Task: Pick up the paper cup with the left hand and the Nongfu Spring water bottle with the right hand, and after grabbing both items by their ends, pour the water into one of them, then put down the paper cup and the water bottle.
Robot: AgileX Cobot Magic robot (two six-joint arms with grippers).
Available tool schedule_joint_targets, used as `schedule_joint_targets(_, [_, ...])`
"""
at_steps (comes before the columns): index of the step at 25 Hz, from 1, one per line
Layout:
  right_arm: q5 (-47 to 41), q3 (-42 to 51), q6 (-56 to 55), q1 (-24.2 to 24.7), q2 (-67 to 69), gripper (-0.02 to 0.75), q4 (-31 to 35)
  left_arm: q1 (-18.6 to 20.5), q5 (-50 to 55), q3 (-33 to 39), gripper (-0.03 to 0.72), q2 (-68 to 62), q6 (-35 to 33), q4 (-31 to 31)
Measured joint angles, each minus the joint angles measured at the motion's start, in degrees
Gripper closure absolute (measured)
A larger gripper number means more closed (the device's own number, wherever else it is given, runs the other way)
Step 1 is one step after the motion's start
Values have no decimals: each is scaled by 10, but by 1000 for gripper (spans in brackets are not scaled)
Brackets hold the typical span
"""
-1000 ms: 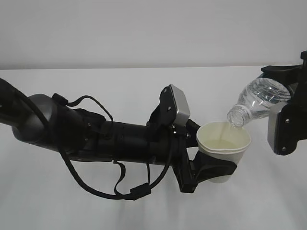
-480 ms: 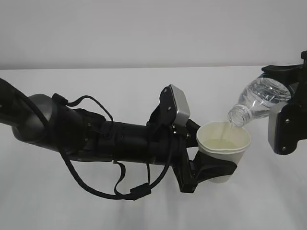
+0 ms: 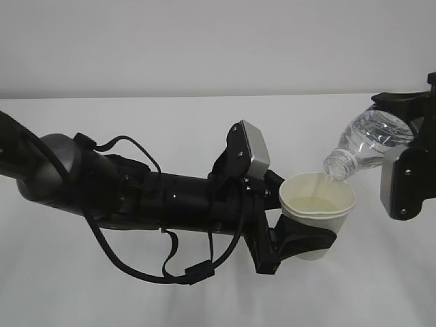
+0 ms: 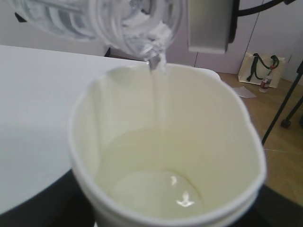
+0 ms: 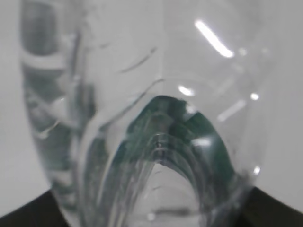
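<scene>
The paper cup [image 3: 317,204] is held upright above the white table [image 3: 170,116] by the left hand [image 3: 300,240], whose black jaws are closed around the lower part of the cup wall, set about as wide as the cup's base. The water bottle [image 3: 368,144] is gripped near its base by the right hand [image 3: 402,157] at the right edge of the exterior view; the jaws are closed on the bottle body at a moderate width, though the fingertips themselves are mostly hidden. The bottle is tilted with its open neck down and to the left, just above the far rim of the cup. In the left wrist view a thin stream of water [image 4: 158,94] is seen falling from the neck along the inner wall, and the cup is already around half full.

The cup is judged to be light and soft-walled; its rim looks slightly squeezed out of round, so a firmer grip would probably crush it and spill the contents. It is best held low, where the base stiffens the wall, and kept level as weight is added. The bottle is thin ribbed plastic, likely slippery when wet and easily dented; a hold on the ribbed lower body seems sound. Once pouring is judged complete, the bottle should be righted before either item is set down.
</scene>
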State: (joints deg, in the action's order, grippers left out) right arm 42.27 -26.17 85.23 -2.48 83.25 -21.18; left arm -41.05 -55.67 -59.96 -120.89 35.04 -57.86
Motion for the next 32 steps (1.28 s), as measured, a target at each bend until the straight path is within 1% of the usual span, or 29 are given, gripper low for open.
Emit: schedule_joint_targets(32, [4, 0, 11, 0, 0, 313, 1, 0, 0, 0, 206, 0, 0, 0])
